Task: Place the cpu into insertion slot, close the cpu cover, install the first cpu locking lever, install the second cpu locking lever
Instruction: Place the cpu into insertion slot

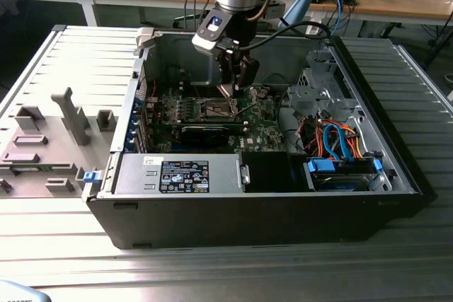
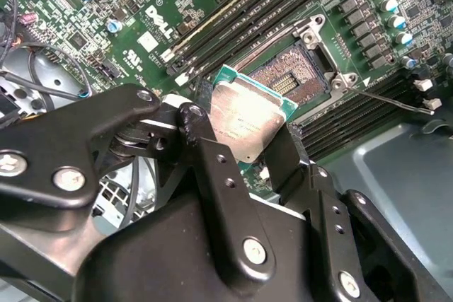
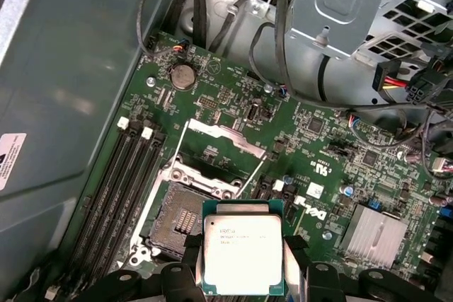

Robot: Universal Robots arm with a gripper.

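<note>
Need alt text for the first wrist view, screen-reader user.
The hand grips the cpu by two opposite edges, metal top toward the camera, not yet seated in the uncovered insertion slot beside it. Green motherboard surrounds the slot, with long memory slots on one side and cables beyond.

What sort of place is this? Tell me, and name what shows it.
Probably a robotics lab or workshop for computer assembly: an opened desktop computer case lies on a ribbed metal table, the gripper holds the cpu near the insertion slot, and wooden desks with cables stand behind.
</note>
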